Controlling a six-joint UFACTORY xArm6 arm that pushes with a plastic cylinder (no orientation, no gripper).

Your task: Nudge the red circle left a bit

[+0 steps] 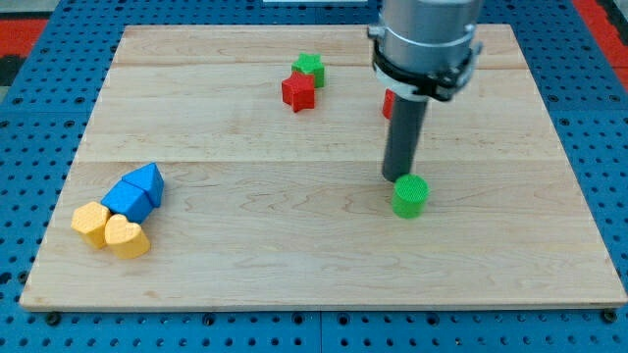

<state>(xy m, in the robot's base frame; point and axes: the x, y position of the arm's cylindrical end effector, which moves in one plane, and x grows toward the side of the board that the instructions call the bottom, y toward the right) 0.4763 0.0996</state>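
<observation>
The red circle (389,104) shows only as a small red sliver at the view's upper right, mostly hidden behind the arm's rod. My tip (396,178) rests on the board well below the red circle, touching the upper left edge of a green round block (410,195). A red star block (297,91) sits at the view's top centre with a green block (309,68) just above and right of it.
At the view's lower left sits a cluster: a blue triangular block (146,179), a blue block (126,199), a yellow hexagonal block (91,223) and a yellow heart block (126,237). The wooden board (294,255) lies on a blue pegboard.
</observation>
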